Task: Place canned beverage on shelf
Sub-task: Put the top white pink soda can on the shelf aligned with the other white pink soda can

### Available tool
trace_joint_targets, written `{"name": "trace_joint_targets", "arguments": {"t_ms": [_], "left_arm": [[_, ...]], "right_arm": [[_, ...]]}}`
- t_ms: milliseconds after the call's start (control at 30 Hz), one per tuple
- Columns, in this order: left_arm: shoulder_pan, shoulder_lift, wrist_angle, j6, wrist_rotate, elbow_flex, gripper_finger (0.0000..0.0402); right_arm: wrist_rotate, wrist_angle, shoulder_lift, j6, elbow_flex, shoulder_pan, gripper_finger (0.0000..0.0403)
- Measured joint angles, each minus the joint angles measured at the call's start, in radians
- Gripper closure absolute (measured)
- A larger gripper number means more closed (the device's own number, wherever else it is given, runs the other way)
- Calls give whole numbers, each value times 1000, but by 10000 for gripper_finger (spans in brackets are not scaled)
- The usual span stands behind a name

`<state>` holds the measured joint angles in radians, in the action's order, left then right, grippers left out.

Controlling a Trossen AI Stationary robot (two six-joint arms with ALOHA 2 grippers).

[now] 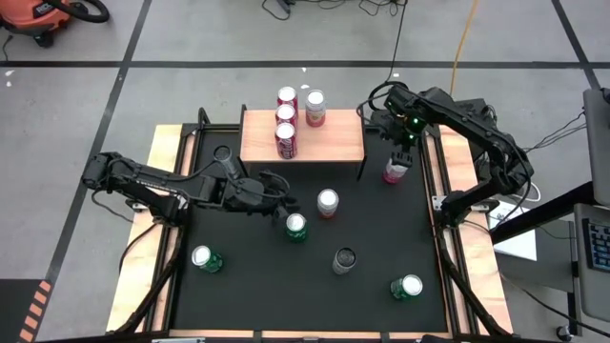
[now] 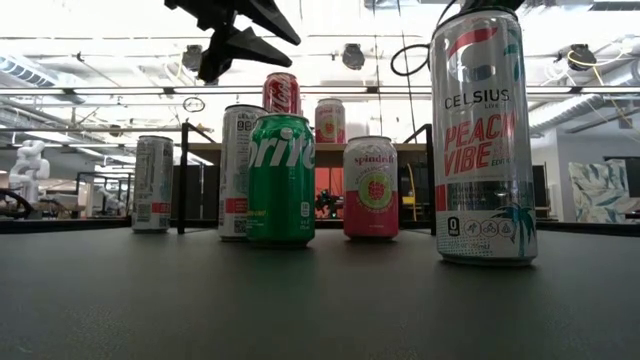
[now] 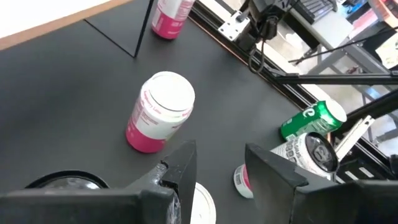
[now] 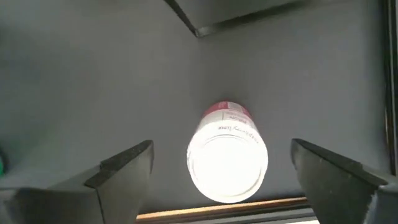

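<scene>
Directly below my right gripper stands the upright pink can, beside the shelf leg; fingers spread wide, empty, straddling it. My left gripper, partly open, empty, hovers mid-mat.

This was a robotics lab or workshop, an open industrial room. The floor was grey concrete marked off with black tape lines, and cables trailed across it. An orange shop vacuum sat in one corner. Across the surface, the room showed exposed ceiling pipes, hanging lights and another robot arm at a far bench. A metal-framed stand stood beside the rig.
</scene>
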<state>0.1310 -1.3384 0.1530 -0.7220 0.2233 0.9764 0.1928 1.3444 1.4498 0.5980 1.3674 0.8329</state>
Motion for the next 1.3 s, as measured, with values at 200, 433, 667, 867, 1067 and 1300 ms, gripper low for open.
{"name": "trace_joint_targets", "arguments": {"t_ms": [200,433,667,867,1067,1300], "left_arm": [[0,0,0,2,-11,0,263],[0,0,19,-3,-11,0,263],[0,0,18,-3,-11,0,263],[0,0,21,-1,-25,0,263],[0,-1,21,0,-36,0,263],[0,-1,21,4,-36,0,263]], "right_arm": [[6,-8,-3,-20,-46,4,47],[-133,-97,-50,-176,-131,-58,47],[-169,-160,-84,-196,-199,-39,47],[-171,-268,-82,-225,-301,-35,47],[-167,-324,-70,-271,-351,-34,51],[-166,-334,-43,-311,-371,-34,79]]}}
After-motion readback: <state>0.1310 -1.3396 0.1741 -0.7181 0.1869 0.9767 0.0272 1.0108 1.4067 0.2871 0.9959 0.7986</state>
